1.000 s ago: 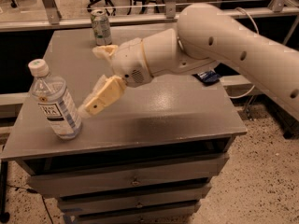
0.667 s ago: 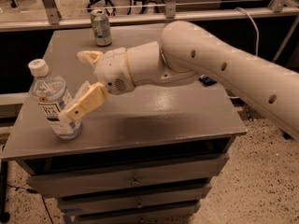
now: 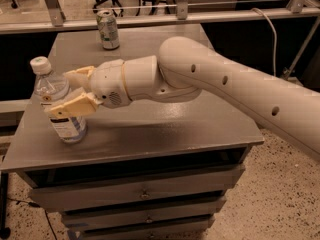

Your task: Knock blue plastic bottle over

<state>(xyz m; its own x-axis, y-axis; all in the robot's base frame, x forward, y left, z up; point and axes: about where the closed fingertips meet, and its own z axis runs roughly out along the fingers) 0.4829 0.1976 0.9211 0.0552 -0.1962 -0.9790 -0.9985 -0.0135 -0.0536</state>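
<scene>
The blue plastic bottle (image 3: 69, 128) is clear, with a white cap and a white-and-pale-blue label. It stands upright near the front left corner of the grey table (image 3: 175, 124). My gripper (image 3: 59, 92) reaches in from the right at the bottle's mid height. It is open, with one cream finger (image 3: 80, 74) behind the bottle and the other finger (image 3: 72, 106) in front of it, touching or nearly touching the label. The white arm stretches across the table from the right.
A green-and-silver drink can (image 3: 108, 29) stands at the table's back edge. Drawers (image 3: 145, 194) sit under the tabletop. A metal rail (image 3: 150, 20) and a cable (image 3: 270, 34) run behind. The tabletop drops off to the floor at its left and front edges.
My gripper has moved left across the table to the bottle, and its fingers now straddle it. The bottle still stands, shifted slightly toward the back of the table.
</scene>
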